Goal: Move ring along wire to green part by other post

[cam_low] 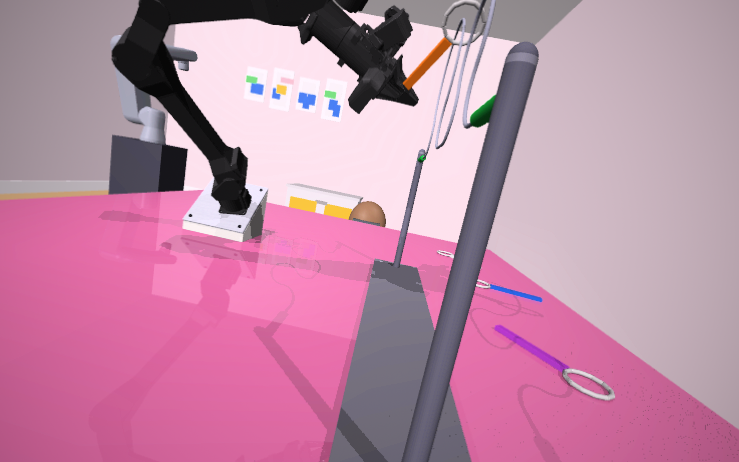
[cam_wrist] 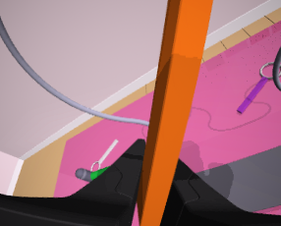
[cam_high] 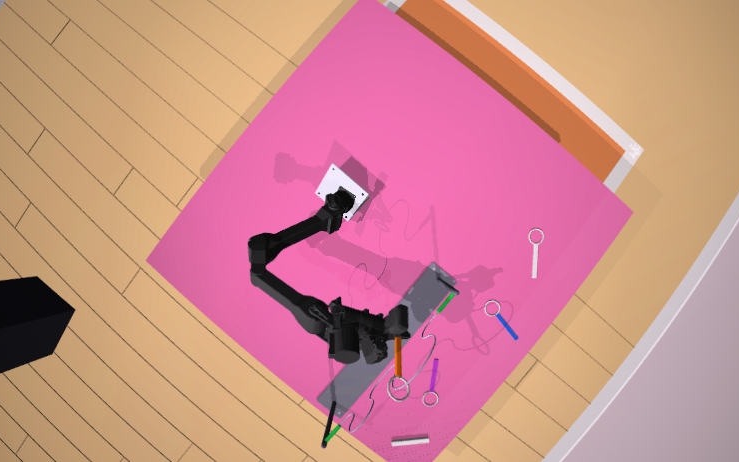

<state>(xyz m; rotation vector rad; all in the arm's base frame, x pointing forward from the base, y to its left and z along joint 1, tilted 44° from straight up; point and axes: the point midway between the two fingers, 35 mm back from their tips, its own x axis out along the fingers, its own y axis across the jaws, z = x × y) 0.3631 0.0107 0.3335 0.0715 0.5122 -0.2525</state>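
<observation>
My gripper (cam_high: 399, 335) (cam_low: 409, 86) (cam_wrist: 147, 145) is shut on the lower end of the orange handle (cam_high: 397, 358) (cam_low: 429, 60) (cam_wrist: 180, 81). It holds the handle high above the grey baseplate (cam_high: 354, 378) (cam_low: 389, 327). The ring (cam_high: 398, 388) (cam_low: 463, 20) sits around the middle stretch of the wavy grey wire (cam_high: 430, 344) (cam_low: 446, 103) (cam_wrist: 36, 74); I cannot tell whether they touch. One green part (cam_high: 333, 433) (cam_low: 482, 113) (cam_wrist: 97, 173) is by the near post (cam_high: 329, 421) (cam_low: 475, 229). The other green part (cam_high: 445, 302) (cam_low: 421, 156) is by the far post (cam_low: 408, 218).
Spare rings lie on the pink mat (cam_high: 446, 143) right of the baseplate: one with a white handle (cam_high: 534, 261), one with a blue handle (cam_high: 507, 325) (cam_low: 515, 294), one with a purple handle (cam_high: 434, 375) (cam_low: 529, 347) (cam_wrist: 252, 96). A small white bar (cam_high: 410, 441) lies near the mat's edge. The arm's base (cam_high: 341, 192) (cam_low: 225, 220) stands behind.
</observation>
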